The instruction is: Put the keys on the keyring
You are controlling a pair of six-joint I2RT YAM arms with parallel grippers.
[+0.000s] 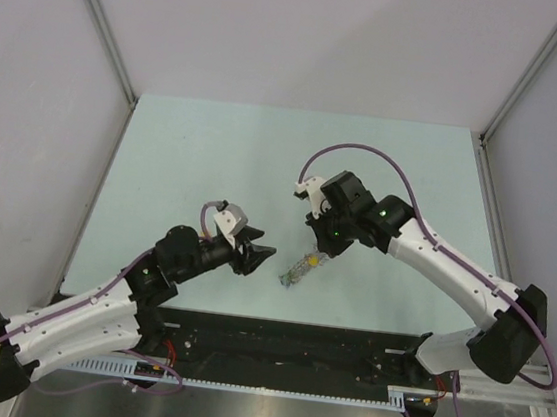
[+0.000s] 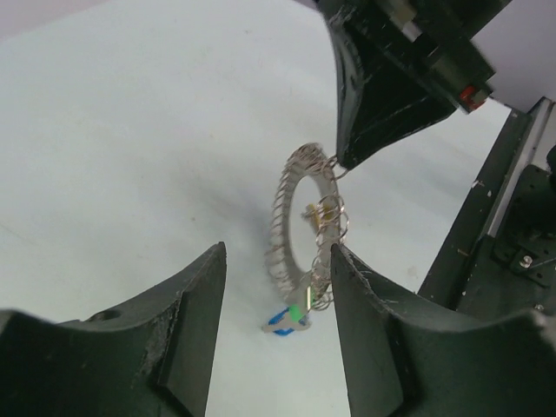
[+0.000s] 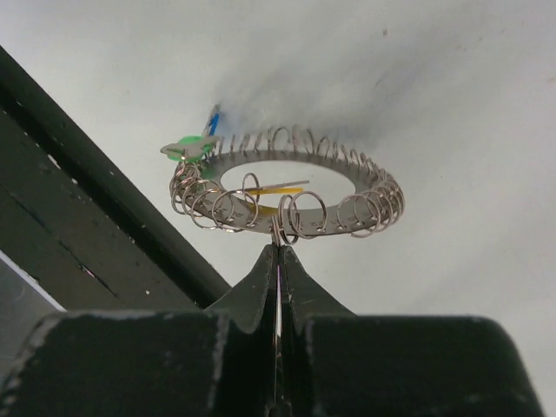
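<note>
Item 1, keyring (image 3: pixel 352 187): we are listing a flat metal ring with small wire loops (image 3: pixel 233 208) crowding its rim. It is hanging over the pale table (image 1: pixel 213 161), between the two arms and nearer the front edge. In the top view its long axis is running from the right gripper's tips down and to the left, towards the arm bases. In the left wrist view it is standing nearly upright, partly edge-on. Its low end is not touching the table.

Item 2, keys: the green key (image 3: pixel 189 146) and the blue key (image 3: pixel 213 120) are sitting together at the end of the ring farthest from the right gripper, which is the low end. The yellow key (image 3: pixel 269 189) is lying across the ring's hole, its thin blade pointing along the ring's width. How each one is threaded is too small for us to make out.

Item 3, right gripper (image 3: pixel 279 252): its fingers are pressing together and pinching the ring's rim at one wire loop (the upper end in the left wrist view).

Item 4, left gripper (image 2: pixel 278 252): its fingers are standing spread and gripping nothing. The ring's lower half is showing between them, close to the right-hand finger.
</note>
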